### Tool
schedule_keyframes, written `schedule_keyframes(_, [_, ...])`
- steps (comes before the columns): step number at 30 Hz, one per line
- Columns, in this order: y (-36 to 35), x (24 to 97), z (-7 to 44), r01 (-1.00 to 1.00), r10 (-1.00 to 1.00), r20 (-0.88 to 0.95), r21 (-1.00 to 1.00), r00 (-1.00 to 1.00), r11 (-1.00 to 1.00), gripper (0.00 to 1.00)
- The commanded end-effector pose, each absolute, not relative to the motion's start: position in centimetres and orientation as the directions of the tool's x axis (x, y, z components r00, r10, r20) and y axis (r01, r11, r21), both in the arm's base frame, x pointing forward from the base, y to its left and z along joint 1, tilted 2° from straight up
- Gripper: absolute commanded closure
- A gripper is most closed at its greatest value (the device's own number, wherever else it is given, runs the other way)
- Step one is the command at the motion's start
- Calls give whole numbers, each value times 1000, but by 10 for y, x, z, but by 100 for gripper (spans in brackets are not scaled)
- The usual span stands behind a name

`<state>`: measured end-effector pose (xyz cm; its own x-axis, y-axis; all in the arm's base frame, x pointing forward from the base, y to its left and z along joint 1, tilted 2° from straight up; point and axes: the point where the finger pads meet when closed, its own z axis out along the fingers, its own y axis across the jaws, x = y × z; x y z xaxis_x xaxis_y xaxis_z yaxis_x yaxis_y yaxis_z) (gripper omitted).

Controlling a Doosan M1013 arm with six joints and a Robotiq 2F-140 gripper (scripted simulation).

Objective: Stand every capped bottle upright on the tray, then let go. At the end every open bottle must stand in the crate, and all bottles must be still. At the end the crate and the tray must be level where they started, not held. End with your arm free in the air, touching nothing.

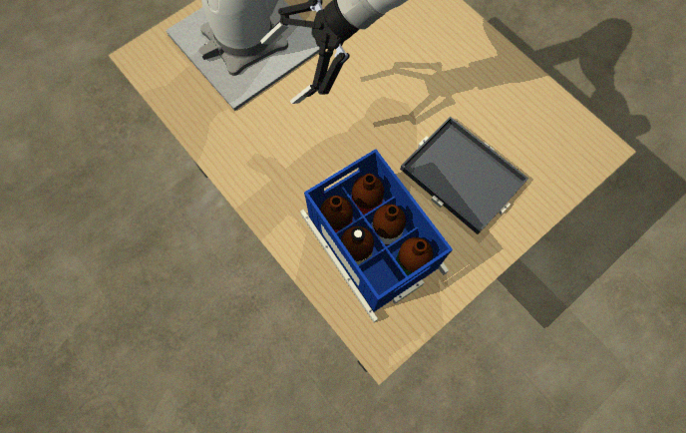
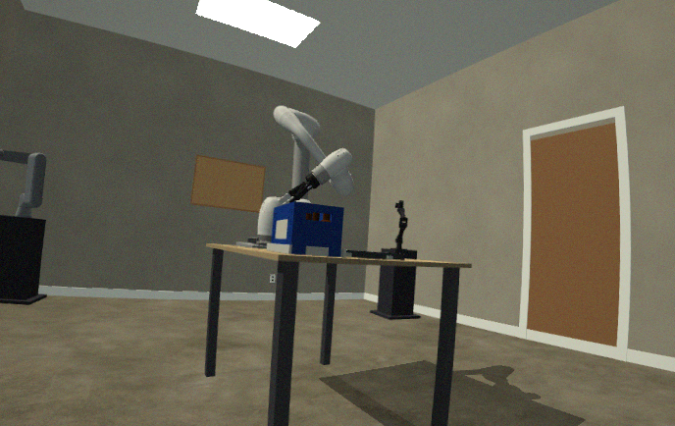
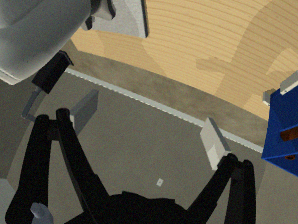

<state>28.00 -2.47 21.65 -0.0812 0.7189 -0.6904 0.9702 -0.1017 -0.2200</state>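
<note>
A blue crate (image 1: 389, 291) (image 2: 308, 227) stands near the table's front edge; its corner shows in the wrist view (image 3: 286, 132). Several brown bottles stand upright in it. One bottle (image 1: 358, 234) has a white cap. Open bottles stand at the back left (image 1: 336, 210), back right (image 1: 367, 188), middle right (image 1: 389, 217) and front right (image 1: 416, 252). The front-left compartment (image 1: 381, 272) is empty. A dark grey tray (image 1: 464, 173) (image 2: 367, 253) lies empty to the right of the crate. My gripper (image 1: 283, 69) (image 2: 295, 193) (image 3: 152, 113) is open and empty, high above the table near the robot base, far from the crate.
The arm's grey base plate (image 1: 238, 80) sits at the table's back corner. The wooden table (image 1: 523, 107) (image 2: 383, 262) stands alone on the floor. Another arm on a black pedestal (image 2: 15, 259) stands far off to the left.
</note>
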Motion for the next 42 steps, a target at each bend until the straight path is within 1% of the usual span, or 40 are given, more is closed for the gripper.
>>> schedule_keyframes(1, [-25,280,220,970,719,-690,-220,-81,-102,0])
schedule_keyframes(16, [-25,279,269,970,719,-690,-220,-81,-102,0])
schedule_keyframes(33, [-25,278,290,970,719,-690,-220,-81,-102,0])
schedule_keyframes(42, [-37,293,276,977,774,-629,-199,-64,-81,0])
